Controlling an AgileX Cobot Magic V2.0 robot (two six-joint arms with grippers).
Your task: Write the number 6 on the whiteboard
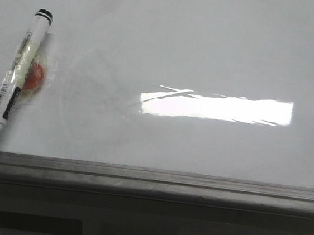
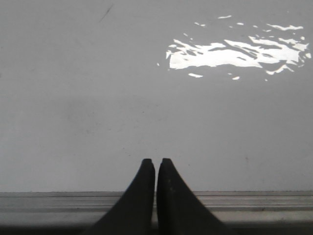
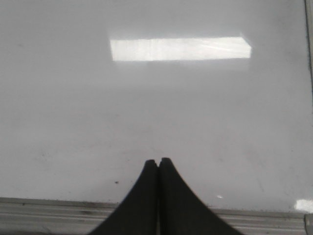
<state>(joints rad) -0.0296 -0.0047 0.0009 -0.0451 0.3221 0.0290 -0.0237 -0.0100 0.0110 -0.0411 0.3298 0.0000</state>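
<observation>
Glossy white, the whiteboard fills most of the front view, with faint erased smudges and a bright rectangular glare right of centre. No number 6 shows on it. At the far left lies a marker, uncapped tip toward the near grey metal edge strip; its barrel carries a barcode and a dark label too blurred to read. A red-orange object sits just beside it. Right of the marker the board is open. The left gripper and right gripper have their fingers pressed together, holding nothing, above the near edge.
</observation>
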